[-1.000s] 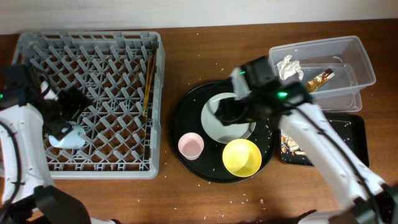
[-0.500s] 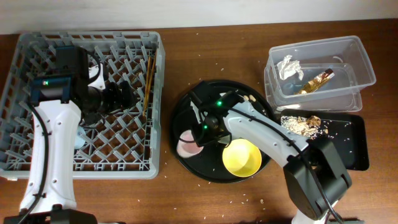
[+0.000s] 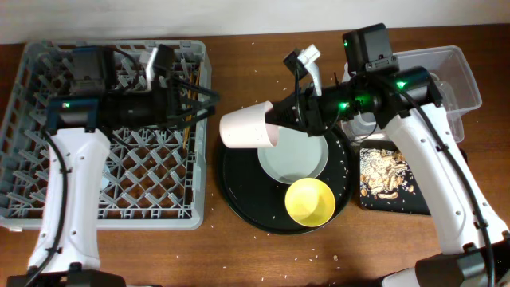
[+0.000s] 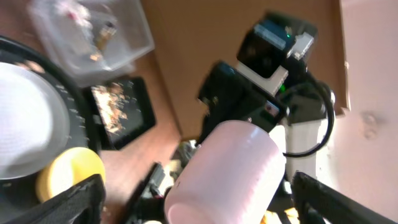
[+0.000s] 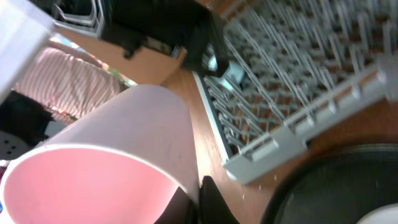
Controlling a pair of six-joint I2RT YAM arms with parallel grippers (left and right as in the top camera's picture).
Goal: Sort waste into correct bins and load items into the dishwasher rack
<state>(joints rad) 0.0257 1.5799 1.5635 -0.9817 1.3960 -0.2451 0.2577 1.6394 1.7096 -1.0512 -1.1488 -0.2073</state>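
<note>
The small pink cup (image 3: 249, 127) hangs on its side in the air between the dishwasher rack (image 3: 48, 199) and the round black tray (image 3: 239, 199). My right gripper (image 3: 280, 127) is shut on its rim, one finger inside and one outside, as the right wrist view shows for gripper (image 5: 202, 202) and cup (image 5: 106, 149). My left gripper (image 3: 209, 100) is open over the rack's right edge, close to the cup's base. In the left wrist view the cup (image 4: 230, 168) appears between its spread fingers (image 4: 78, 199). The grey-green plate (image 3: 293, 158) and yellow bowl (image 3: 310, 201) rest on the round tray.
The clear tub (image 3: 458, 80) stands at the back right, partly under my right arm. The shallow black tray (image 3: 450, 187) holds brown scraps (image 3: 382, 175). Rice grains dot the table. A light-blue thing (image 5: 225, 70) sits among the rack's pegs.
My right gripper has shut on the pink cup and lifted it off the round tray, up and to the left. My left arm has swung right to the rack's edge, towards the cup.
</note>
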